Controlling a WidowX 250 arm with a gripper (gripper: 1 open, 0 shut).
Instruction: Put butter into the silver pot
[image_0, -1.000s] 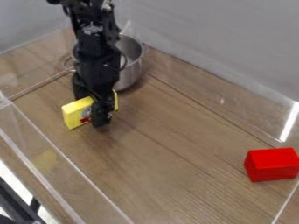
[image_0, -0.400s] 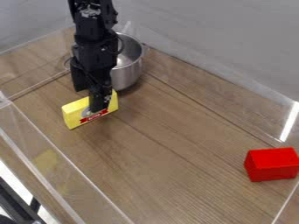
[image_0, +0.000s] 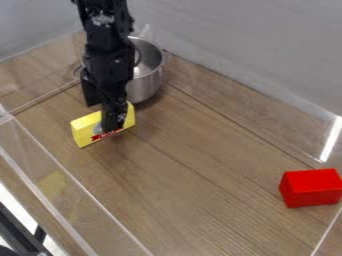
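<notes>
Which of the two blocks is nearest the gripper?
The yellow butter, right at the gripper beside the silver pot; the red block lies far off.

The arm (image_0: 104, 45) hides much of the silver pot (image_0: 147, 72); jaws' state unclear

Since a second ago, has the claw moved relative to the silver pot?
Yes. The claw has risen slightly, nearer the silver pot, with the butter at its tips.
</notes>
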